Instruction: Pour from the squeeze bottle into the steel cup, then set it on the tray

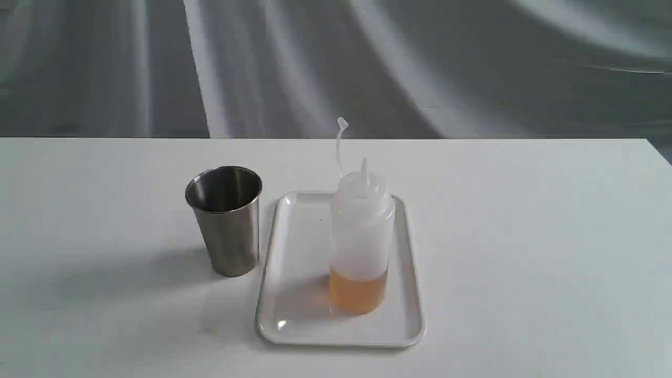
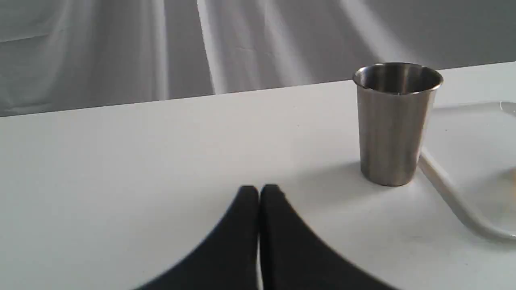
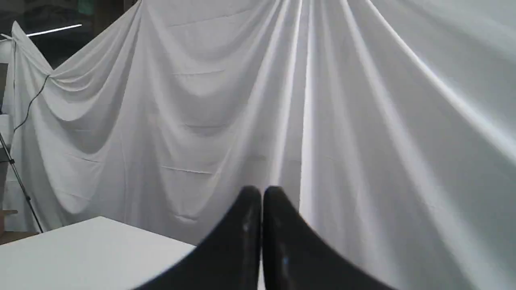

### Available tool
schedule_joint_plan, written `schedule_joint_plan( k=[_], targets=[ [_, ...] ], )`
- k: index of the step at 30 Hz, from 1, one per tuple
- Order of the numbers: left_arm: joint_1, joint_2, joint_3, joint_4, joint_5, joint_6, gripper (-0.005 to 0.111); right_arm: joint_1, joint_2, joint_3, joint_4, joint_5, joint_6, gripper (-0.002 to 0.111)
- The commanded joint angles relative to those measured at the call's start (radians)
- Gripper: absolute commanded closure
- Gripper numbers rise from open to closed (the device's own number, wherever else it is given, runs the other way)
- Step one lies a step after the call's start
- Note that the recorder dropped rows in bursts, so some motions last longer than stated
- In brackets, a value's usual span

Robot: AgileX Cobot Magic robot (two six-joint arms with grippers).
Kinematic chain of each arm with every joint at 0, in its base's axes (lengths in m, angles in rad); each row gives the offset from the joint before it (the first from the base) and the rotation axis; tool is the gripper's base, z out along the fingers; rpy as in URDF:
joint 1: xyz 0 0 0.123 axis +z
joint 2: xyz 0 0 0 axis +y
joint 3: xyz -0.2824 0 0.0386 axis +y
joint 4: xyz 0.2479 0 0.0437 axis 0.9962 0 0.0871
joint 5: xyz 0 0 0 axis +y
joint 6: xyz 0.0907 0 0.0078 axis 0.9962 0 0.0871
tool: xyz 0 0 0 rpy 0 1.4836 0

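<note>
Now, squeeze bottle [image 1: 362, 236]: upright on the tray [image 1: 294, 315], a little toward 5 o'clock from the tray's middle; amber liquid fills only its lowest part
Cap strap: stands up behind the nozzle, so the nozzle is uncovered and ready for pouring
Steel cup [image 1: 226, 220]: upright on the table [image 1: 525, 236], at about 10 o'clock from the tray, just beside its rim but not on it; probably kept near so that the bottle needs only a short way to it
Cup content: the inside is dark, I cannot tell if liquid is there
Left gripper [image 2: 259, 191]: fingers pressed together, holding nothing, well above the table, apart from the cup
Right gripper [image 3: 261, 193]: clenched and empty too, facing the white cloth [image 3: 322, 100], away from the objects
Stage, as I judge: nothing is held, so either the pour is not begun or the bottle was set down after it
</note>
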Motion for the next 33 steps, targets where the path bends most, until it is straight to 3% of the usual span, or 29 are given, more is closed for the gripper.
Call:
schedule_joint_plan(
  k=[1, 14, 19, 33],
  targets=[
    [-0.006, -0.003, 0.004, -0.001, -0.007, -0.005, 0.107, -0.008, -0.006, 0.006, 0.01, 0.032, 0.006, 0.108],
    [-0.006, -0.003, 0.004, -0.001, -0.007, -0.002, 0.107, -0.008, -0.006, 0.006, 0.01, 0.088, 0.006, 0.108],
    [-0.006, -0.003, 0.004, -0.001, -0.007, -0.002, 0.107, -0.024, -0.006, 0.017, 0.095, 0.182, 0.006, 0.108],
    [-0.006, -0.003, 0.004, -0.001, -0.007, -0.002, 0.107, -0.268, -0.057, 0.159, 0.035, 0.186, 0.006, 0.108]
  ],
)
